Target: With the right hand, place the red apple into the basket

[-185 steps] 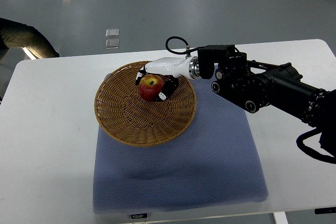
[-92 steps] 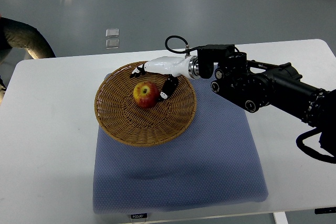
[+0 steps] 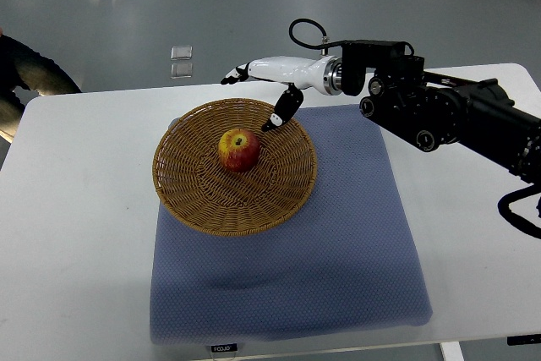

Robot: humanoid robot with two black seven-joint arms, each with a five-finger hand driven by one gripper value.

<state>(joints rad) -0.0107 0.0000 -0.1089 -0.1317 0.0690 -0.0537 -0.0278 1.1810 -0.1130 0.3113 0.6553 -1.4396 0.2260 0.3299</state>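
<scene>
1. Red apple (image 3: 239,150) sits in the middle of the wicker basket (image 3: 186,200), stem side up, resting on the weave and touching nothing else.
2. Right robot hand (image 3: 269,89) is open, fingers spread and holding nothing; it hovers over the basket's upper right rim, clear of the apple.
3. Change from the earlier frames: a second ago the fingers were wrapped around the apple inside the basket; half a second ago they had let go but stayed just beside it. Now the hand has lifted and pulled back toward the upper right of the frame.
4. One dark fingertip (image 3: 278,117) points down over the inner rim, near the apple but apart from it; other fingers stretch left past the basket's top edge.
5. Apple has shifted only slightly since release, settled near basket centre.
6. Black right arm (image 3: 439,112) enters from the right edge and has also moved up in the frame against before.
7. Basket lies on the upper left part of a blue mat (image 3: 338,251), overhanging its left edge; mat lies on the white tabletop (image 3: 76,234). Basket and mat unmoved.
8. Left arm is out of view.
</scene>
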